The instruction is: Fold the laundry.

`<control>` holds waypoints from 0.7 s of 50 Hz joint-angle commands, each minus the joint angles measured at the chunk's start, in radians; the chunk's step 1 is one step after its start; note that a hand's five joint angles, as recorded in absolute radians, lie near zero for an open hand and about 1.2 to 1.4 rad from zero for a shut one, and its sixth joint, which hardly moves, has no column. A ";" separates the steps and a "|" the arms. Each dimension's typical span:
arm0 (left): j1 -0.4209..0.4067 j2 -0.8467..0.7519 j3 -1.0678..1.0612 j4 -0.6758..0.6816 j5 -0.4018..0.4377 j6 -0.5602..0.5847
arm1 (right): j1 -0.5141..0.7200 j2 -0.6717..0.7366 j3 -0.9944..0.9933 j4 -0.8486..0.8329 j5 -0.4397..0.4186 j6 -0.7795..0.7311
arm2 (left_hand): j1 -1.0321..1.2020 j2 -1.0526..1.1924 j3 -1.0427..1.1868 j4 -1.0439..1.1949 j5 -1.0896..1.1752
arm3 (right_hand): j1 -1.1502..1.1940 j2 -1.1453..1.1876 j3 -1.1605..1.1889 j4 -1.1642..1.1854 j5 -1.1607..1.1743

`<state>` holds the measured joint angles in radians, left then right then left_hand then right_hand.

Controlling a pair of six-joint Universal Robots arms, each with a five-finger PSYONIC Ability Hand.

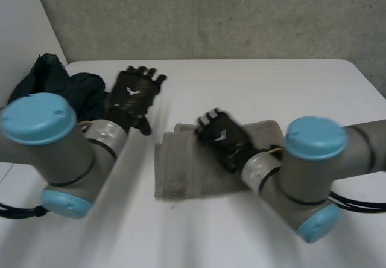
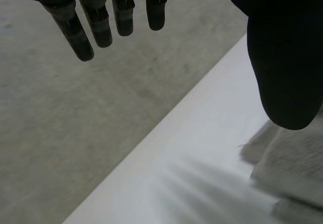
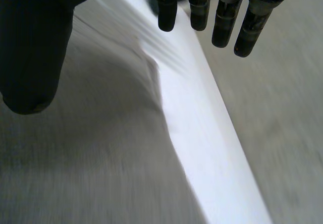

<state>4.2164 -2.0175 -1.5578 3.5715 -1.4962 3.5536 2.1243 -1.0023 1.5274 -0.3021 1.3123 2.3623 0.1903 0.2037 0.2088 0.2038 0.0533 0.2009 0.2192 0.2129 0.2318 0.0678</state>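
grey towel point(image 1: 181, 174) folded on worktop point(image 1: 271, 87) | right robot hand point(image 1: 222, 138) flat over it, holding nothing, we judge to smooth the fold | left robot hand point(image 1: 134, 94) open, empty, beside dark clothes pile point(image 1: 51, 81), likely next

The flat, rectangular folded cloth point(image 1: 187, 171) near the table's middle was a plain mid grey, and the left wrist view showed a fine woven grain in it. The smooth rectangular table point(image 1: 271, 87) was plain white. The crumpled heap of fabric garments point(image 1: 51, 84) at the table's far left corner was very dark, between blue-black and deep teal. The left hand point(image 1: 134, 94) was black with a faint woven sheen and a small white emblem on its back. The right hand point(image 1: 223, 136) was black with a like white mark. The left arm point(image 1: 78, 153) and right arm point(image 1: 301, 183) were grey with light-blue round caps point(image 1: 37, 118). The rough wall point(image 1: 211, 14) beyond the table's far edge was mottled grey.
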 commanded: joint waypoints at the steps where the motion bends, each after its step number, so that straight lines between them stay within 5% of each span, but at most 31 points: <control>1: -0.104 -0.124 0.102 -0.002 0.001 -0.022 | -0.222 -0.196 0.164 0.073 -0.016 0.311 | -0.016 -0.029 -0.034 -0.029 -0.053 | -0.026 -0.045 -0.038 -0.057 -0.068; 12: -0.139 -0.268 0.194 -0.120 -0.036 -0.019 | -0.382 -0.234 0.350 0.095 -0.105 0.259 | -0.016 -0.029 -0.034 -0.029 -0.053 | 0.022 0.003 0.010 -0.009 -0.020; 23: -0.142 -0.250 0.177 -0.148 -0.071 -0.019 | -0.420 -0.188 0.352 0.095 -0.085 0.202 | -0.016 -0.029 -0.034 -0.029 -0.053 | 1.195 1.176 1.183 1.164 1.153; 35: -0.101 -0.076 0.075 -0.201 -0.111 -0.027 | -0.432 -0.220 0.266 0.158 -0.048 0.120 | -0.016 -0.029 -0.034 -0.029 -0.053 | 1.195 1.177 1.183 1.164 1.154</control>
<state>4.0870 -2.1753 -1.4335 3.3912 -1.5805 3.5302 1.6826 -1.1998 1.8576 -0.1800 1.2353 2.5363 0.1903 0.2037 0.2088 0.2038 0.0533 0.8916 1.1671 1.1814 1.1879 0.9764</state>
